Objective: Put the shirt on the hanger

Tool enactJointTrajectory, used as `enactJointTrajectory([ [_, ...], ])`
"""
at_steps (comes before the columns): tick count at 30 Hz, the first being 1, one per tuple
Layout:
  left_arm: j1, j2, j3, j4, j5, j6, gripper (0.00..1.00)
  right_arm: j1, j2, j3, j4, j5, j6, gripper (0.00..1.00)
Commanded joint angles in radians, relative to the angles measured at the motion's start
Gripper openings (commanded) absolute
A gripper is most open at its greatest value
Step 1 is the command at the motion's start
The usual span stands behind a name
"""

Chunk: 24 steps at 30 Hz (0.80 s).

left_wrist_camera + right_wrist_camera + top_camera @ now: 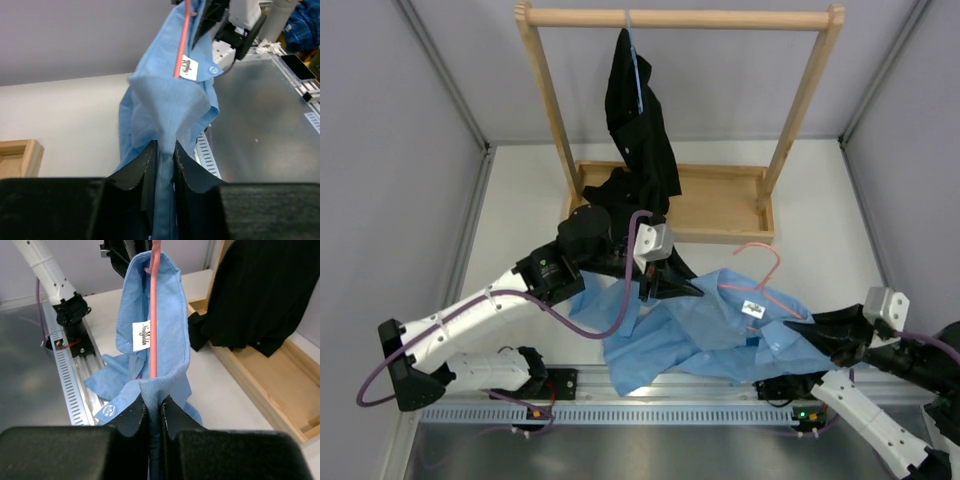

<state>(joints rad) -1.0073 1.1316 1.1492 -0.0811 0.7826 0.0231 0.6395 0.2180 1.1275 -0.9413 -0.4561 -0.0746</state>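
The light blue shirt (pixel 700 330) hangs stretched between my two grippers above the table's near edge. My left gripper (pixel 690 290) is shut on its fabric (pixel 167 115) at one side. My right gripper (pixel 798 326) is shut on its collar edge (pixel 157 385) at the other side. The pink hanger (pixel 767 285) lies partly inside the neck opening, its hook sticking out toward the rack. Its wire shows in the left wrist view (pixel 183 42) and in the right wrist view (pixel 154 315), next to the white neck label (pixel 141 335).
A wooden rack (pixel 680 18) with a base tray (pixel 720 205) stands at the back. A black garment (pixel 640 120) hangs from it on a thin blue hanger (pixel 636 65). A metal rail (pixel 650 405) runs along the near edge.
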Motion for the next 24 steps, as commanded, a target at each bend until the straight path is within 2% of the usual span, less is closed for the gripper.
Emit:
enactJointTrajectory([
  [1,0.013,-0.036,-0.008,0.119,-0.074,-0.074,0.24,0.011,-0.061,0.031,0.157,0.106,0.027,0.0],
  [2,0.013,-0.033,-0.008,0.132,-0.081,-0.086,0.28,0.009,-0.062,0.031,0.159,0.109,0.024,0.0],
  [3,0.013,-0.032,-0.008,0.145,-0.089,-0.097,0.41,0.011,-0.063,0.034,0.159,0.117,0.021,0.0],
  [5,0.013,-0.03,-0.009,0.176,-0.106,-0.129,0.59,0.011,-0.057,0.047,0.156,0.151,0.016,0.0],
  [7,0.013,-0.035,-0.006,0.187,-0.152,-0.149,0.98,0.011,-0.04,0.063,0.144,0.184,0.012,0.0],
  [11,0.013,-0.069,0.023,0.167,-0.299,-0.187,0.98,0.012,0.003,0.167,0.084,0.31,-0.019,0.0],
  [12,0.013,-0.09,0.039,0.138,-0.4,-0.192,0.98,0.014,0.014,0.187,0.067,0.336,-0.019,0.0],
  [16,0.013,-0.148,0.064,0.032,-0.63,-0.218,0.98,0.026,0.095,0.307,0.016,0.478,-0.027,0.0],
  [24,0.013,-0.341,-0.051,-0.066,-0.769,-0.232,0.98,0.072,0.246,0.583,-0.028,0.674,-0.06,0.0],
])
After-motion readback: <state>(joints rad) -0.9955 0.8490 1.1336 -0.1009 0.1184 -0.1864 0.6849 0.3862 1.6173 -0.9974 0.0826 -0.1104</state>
